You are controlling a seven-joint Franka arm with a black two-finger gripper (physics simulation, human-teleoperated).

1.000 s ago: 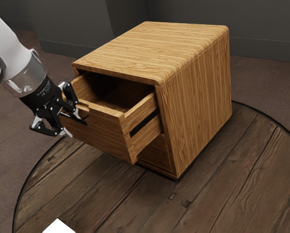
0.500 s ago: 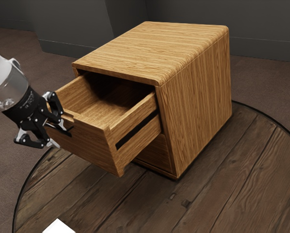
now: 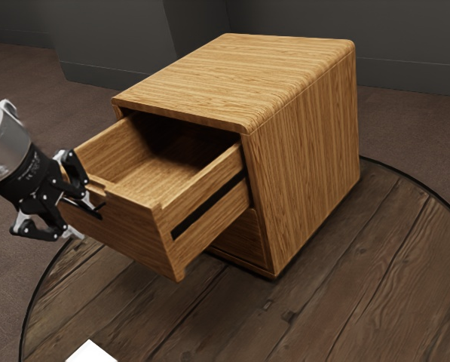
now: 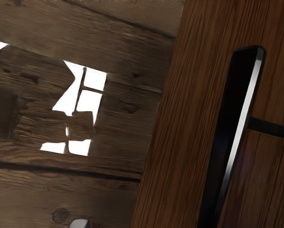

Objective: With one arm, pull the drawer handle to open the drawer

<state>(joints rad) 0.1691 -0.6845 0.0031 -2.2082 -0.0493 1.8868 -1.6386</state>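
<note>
The fingers (image 3: 90, 211) of the gripper (image 3: 84, 200) stand apart at the drawer handle (image 4: 232, 137) at the front of the drawer (image 3: 145, 177). From the side, that front hides the contact itself. The drawer stands well out of the cabinet (image 3: 285, 90) on the round table (image 3: 345, 286). The exterior view's left edge cuts off the arm.

The upper wooden drawer (image 3: 145, 185) of the light oak cabinet (image 3: 247, 75) has slid farther out than a second ago, its front now reaching toward the exterior view's left. The black two-finger end effector (image 3: 87, 197) at that front has drawn back with it, leftward and slightly lower.
</note>
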